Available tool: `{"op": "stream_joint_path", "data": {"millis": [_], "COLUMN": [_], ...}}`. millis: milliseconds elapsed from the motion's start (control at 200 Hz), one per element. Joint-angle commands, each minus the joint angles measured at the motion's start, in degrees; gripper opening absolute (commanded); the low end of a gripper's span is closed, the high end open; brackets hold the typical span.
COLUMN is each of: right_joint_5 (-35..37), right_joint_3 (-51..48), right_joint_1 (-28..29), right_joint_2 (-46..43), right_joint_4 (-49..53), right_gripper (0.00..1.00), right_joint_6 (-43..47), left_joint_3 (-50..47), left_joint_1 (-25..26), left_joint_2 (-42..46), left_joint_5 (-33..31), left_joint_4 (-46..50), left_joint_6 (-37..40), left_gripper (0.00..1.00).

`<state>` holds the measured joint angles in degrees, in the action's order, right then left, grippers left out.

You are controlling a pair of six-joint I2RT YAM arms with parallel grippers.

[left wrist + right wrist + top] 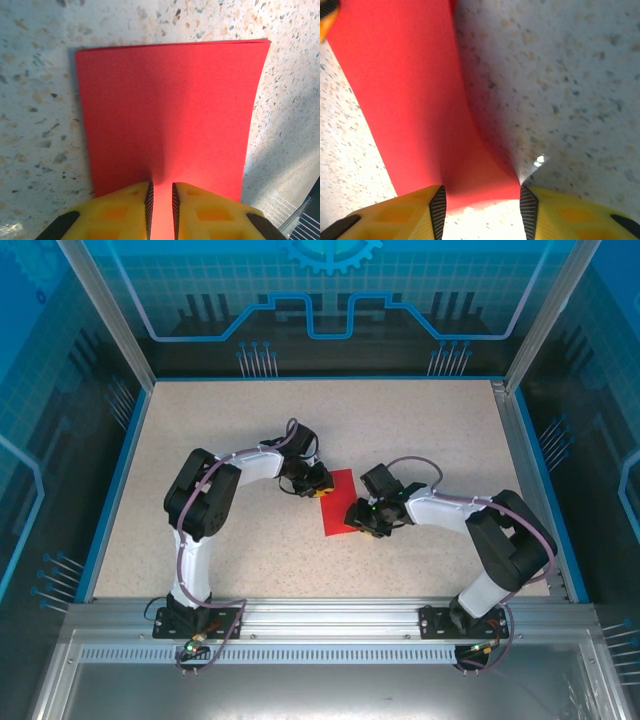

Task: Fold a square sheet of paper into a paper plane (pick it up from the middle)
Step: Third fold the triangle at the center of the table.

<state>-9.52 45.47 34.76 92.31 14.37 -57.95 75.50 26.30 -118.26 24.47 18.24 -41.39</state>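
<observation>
A red square sheet of paper [336, 502], folded over into a rectangle, lay near the middle of the speckled table [420, 430]. Its long axis ran almost straight from far to near in the overhead view. The left gripper [316, 487] sat at its far left edge, jaws nearly closed, pressing on the paper. The right gripper [362, 521] met the near right end, jaws partly open, with a curled-up corner [482, 190] between its fingers.

- A robot lab cell or demo booth.
- Aluminium frame [300, 615] bounds a speckled desk [420, 430].
- Blue circuit-patterned panels [330, 290] wall it.
- Two arms bolted at the near edge.
</observation>
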Motion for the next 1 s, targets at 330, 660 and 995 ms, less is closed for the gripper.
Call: {"op": "stream_joint_path", "data": {"millis": [330, 660, 995], "right_joint_5": [-1.14, -10.41, -10.97], "right_joint_3": [0.68, 3.11, 2.61], "right_joint_1": [-1.78, -6.37, -6.63], "right_joint_2": [0.91, 5.01, 4.52], "right_joint_4": [-7.91, -13.20, -12.35], "right_gripper": [0.53, 0.54, 0.45], "right_joint_6": [2.17, 9.29, 8.88], "left_joint_3": [0.29, 0.61, 0.45], "left_joint_1": [-0.03, -0.18, -0.06], "left_joint_2": [-1.32, -1.36, -0.96], "left_joint_5": [-0.12, -0.21, -0.59], "left_joint_4": [2.41, 2.75, 3.12], "left_joint_6": [1.86, 2.05, 2.36], "left_gripper": [0.21, 0.21, 0.21]}}
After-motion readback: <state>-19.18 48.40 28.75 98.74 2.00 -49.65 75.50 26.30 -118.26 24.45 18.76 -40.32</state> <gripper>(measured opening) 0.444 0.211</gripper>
